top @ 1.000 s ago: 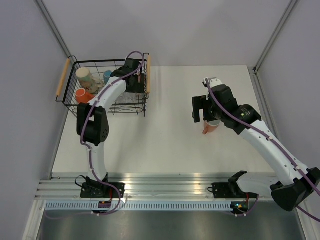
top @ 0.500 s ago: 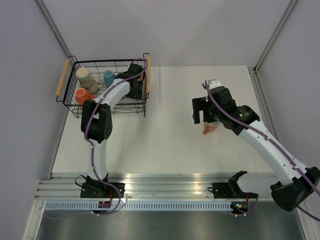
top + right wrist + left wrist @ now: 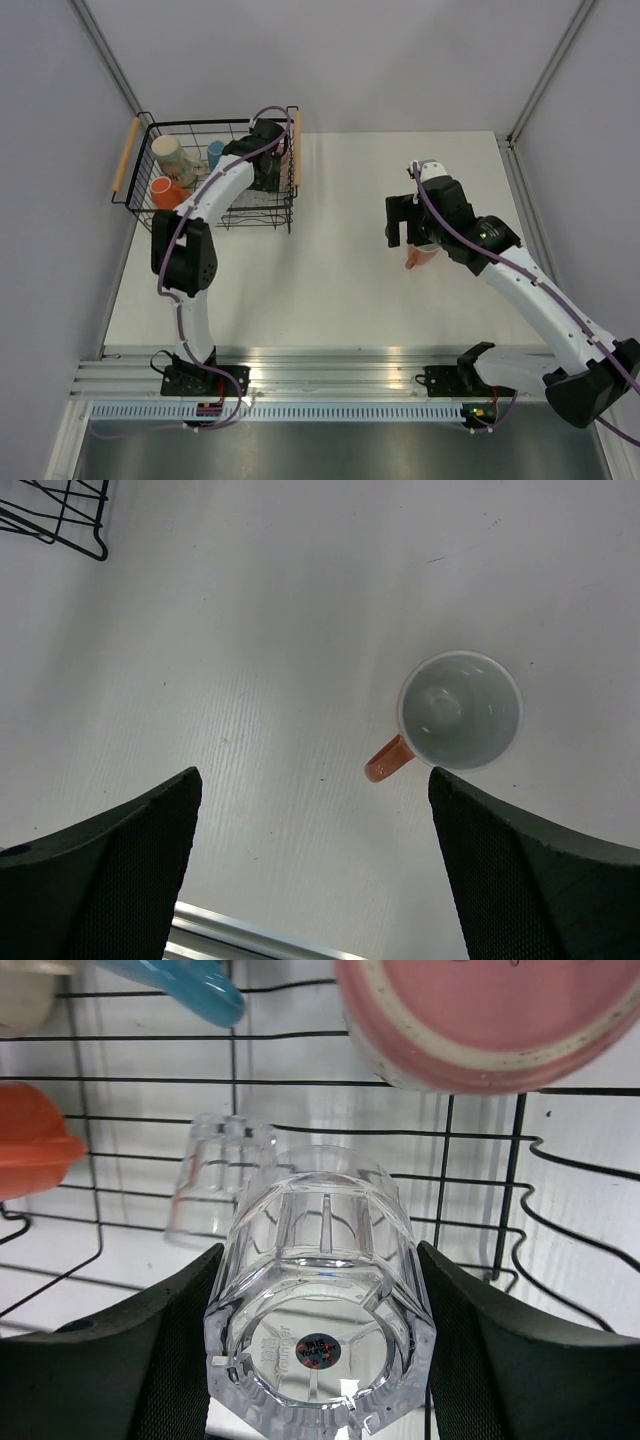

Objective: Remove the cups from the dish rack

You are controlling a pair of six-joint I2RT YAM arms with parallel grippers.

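Left gripper point(image 3: 320, 1260): wide a second ago, now clamped on clear faceted tumbler point(image 3: 320, 1300), thick-based, inside dish rack point(image 3: 515, 1175). Right gripper point(image 3: 312, 780): agape.

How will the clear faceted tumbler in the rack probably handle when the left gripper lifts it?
Probably rigid yet breakable: the faceted tumbler looks like thick clear glass. Likely slippery, since the left gripper's fingers meet smooth, glossy walls.

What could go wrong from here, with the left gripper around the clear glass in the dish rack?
1. The clear glass is smooth, and the left gripper holds it only by its sides, so it may slip on lifting.
2. The pink cup and a second clear glass lie close beyond it; a careless lift could knock them.
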